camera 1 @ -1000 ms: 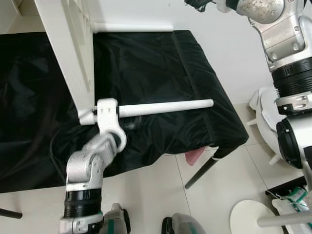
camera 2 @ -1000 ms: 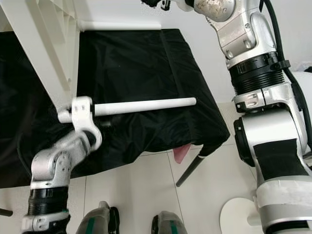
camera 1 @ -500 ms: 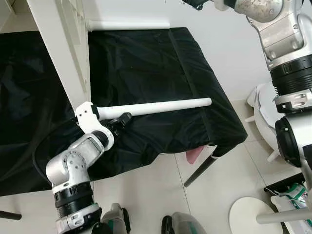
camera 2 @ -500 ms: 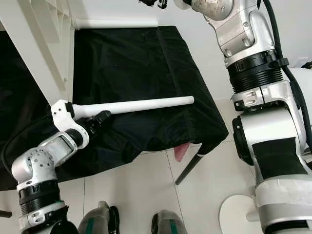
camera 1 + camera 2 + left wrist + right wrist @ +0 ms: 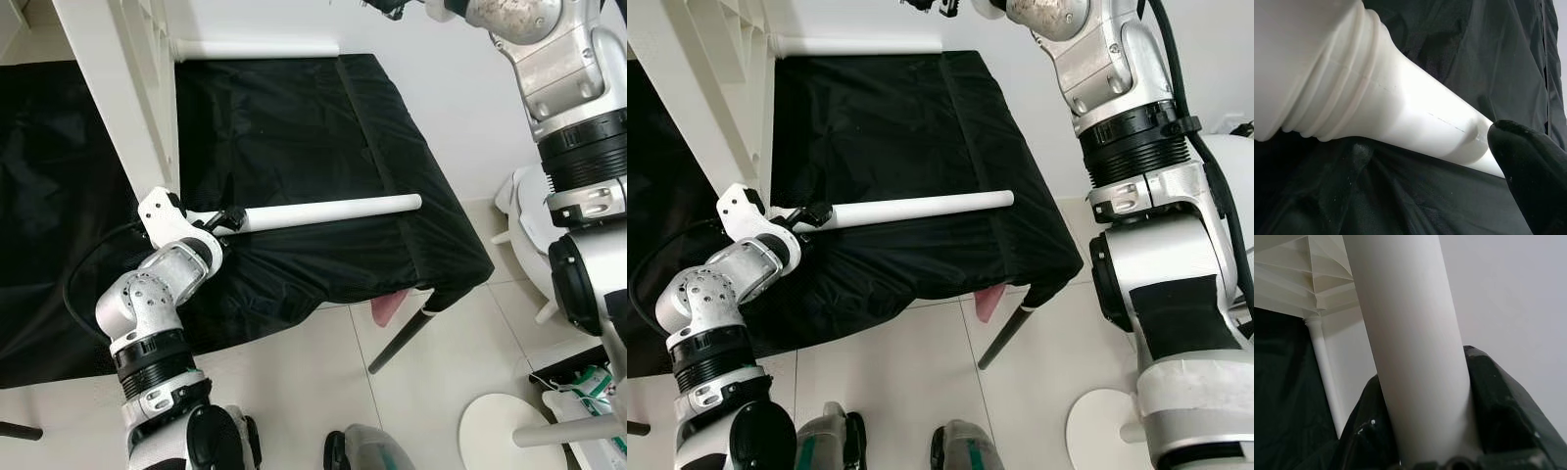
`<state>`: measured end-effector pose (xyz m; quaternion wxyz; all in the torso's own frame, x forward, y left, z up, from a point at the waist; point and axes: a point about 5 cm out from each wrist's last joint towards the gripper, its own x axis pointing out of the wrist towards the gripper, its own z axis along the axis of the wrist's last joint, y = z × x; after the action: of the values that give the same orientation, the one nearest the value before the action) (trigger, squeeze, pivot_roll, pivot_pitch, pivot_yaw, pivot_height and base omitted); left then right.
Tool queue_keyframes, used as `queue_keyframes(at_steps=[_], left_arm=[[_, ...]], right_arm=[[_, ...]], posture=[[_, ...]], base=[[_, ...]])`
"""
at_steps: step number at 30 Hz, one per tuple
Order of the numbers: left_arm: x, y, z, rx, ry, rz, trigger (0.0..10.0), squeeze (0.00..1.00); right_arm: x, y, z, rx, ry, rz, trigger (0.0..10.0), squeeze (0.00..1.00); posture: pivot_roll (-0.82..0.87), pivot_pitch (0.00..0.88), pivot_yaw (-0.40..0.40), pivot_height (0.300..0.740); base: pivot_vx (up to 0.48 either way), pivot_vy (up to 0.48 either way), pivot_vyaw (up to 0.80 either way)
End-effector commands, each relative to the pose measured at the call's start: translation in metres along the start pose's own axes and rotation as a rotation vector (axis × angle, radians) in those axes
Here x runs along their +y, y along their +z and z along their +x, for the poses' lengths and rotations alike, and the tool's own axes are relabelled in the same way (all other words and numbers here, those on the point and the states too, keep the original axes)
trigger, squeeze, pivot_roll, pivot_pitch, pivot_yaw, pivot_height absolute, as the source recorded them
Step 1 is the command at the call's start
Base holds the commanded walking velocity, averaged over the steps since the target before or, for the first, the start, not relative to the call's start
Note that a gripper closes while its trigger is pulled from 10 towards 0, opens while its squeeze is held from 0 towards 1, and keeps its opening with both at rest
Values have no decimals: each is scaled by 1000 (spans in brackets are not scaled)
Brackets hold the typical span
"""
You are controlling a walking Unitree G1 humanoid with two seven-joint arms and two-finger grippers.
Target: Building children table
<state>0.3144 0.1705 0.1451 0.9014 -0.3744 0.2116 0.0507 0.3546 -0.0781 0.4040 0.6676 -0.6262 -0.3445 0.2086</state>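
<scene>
A white children's table top stands on its edge on a black cloth-covered table. Its legs stick out sideways. The near white leg points right, just above the cloth. My left gripper is open around that leg near its ribbed base, and one black fingertip presses against it. The far leg lies along the cloth's back edge. My right arm reaches up to the frame's top, where the right gripper is shut on another white leg.
The cloth table's right corner hangs over a black metal leg and something pink. On the tiled floor at the right are a round white disc and a white object. A white wall stands behind.
My left wrist has rolled around the base of the near leg and the forearm has swung out to the left. The leg stays pointing right. My right arm has barely moved.
</scene>
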Motion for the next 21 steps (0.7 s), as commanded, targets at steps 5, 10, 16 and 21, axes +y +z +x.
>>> queue_keyframes(at_steps=[5, 10, 16, 21], left_arm=[[-16, 27, 7, -160, 62, -166, 10000, 0], [-19, 29, 11, -190, 101, -302, 10000, 0], [-31, 39, 12, -286, 68, -451, 10000, 0], [-46, 43, 12, -295, 11, -482, 10000, 0]], right_arm=[[-19, 3, -3, -27, -117, 59, 10000, 0], [-20, 4, -2, -30, -123, 65, 10000, 0], [-22, 3, -1, -27, -121, 60, 10000, 0], [-27, 3, -1, -36, -151, 93, 0, 0]], posture=[[-77, 54, 19, 740], [-83, 54, 14, 740], [-88, 54, 6, 740], [-89, 53, 6, 740]], base=[[0, 0, 0], [0, 0, 0], [0, 0, 0], [0, 0, 0]])
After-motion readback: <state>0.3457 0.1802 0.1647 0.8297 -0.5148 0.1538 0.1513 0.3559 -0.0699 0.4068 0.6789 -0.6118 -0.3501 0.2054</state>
